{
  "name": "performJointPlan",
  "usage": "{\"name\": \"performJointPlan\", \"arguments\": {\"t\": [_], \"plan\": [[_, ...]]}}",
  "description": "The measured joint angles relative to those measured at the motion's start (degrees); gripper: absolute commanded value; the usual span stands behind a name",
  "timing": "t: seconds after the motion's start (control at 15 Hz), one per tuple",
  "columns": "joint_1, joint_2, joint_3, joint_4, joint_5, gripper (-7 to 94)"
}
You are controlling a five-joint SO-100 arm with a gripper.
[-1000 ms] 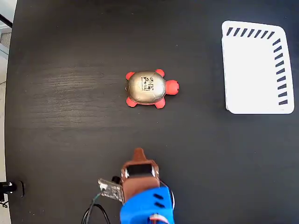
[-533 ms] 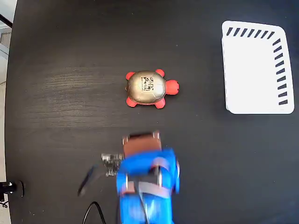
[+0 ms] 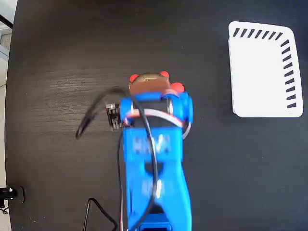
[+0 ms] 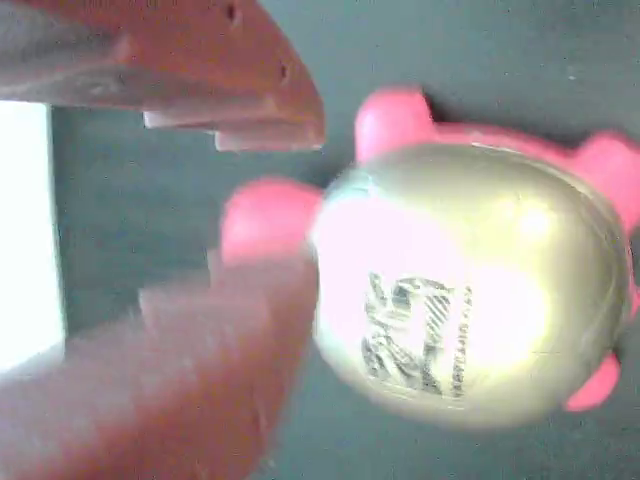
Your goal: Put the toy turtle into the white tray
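The toy turtle [image 3: 150,82] lies on the black table [image 3: 57,57], about midway between its left and right edges as the fixed view shows them and somewhat nearer the far edge than the near one; only the top of its gold shell, two red feet and part of its red head show past the arm there. In the wrist view the turtle [image 4: 470,290] fills the right half of the picture, its shiny gold-beige shell up, with a black-and-white code sticker [image 4: 415,335] on the dome and pink-red feet around it. The table is dark, with a faint wood grain, and beyond its left edge a strip of pale floor [image 3: 6,96] shows. The white tray [image 3: 262,70] sits near the table's far right corner, well apart from the turtle, its dark slanted slots running along its top and right edges; nothing lies in it. The gripper [image 4: 265,205] is directly over the turtle's head end: in the wrist view its two reddish-brown fingers [image 4: 200,80] stand open, one above and one below the red head, with a clear gap between them, and I cannot tell whether either touches the toy. The blue arm [image 3: 154,163] reaches from the near edge straight across the table, its wrist over the turtle, a black cable [image 3: 94,115] looping off to its left.
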Motion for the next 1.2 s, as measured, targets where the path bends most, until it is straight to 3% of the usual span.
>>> {"name": "performJointPlan", "arguments": {"t": [0.13,0.4,1.2], "plan": [[-0.4,-4.5,-2.7,2.2,0.5,48],[-1.6,-9.0,-4.9,5.1,1.7,65],[-0.6,-24.4,-13.1,5.0,0.1,65]]}}
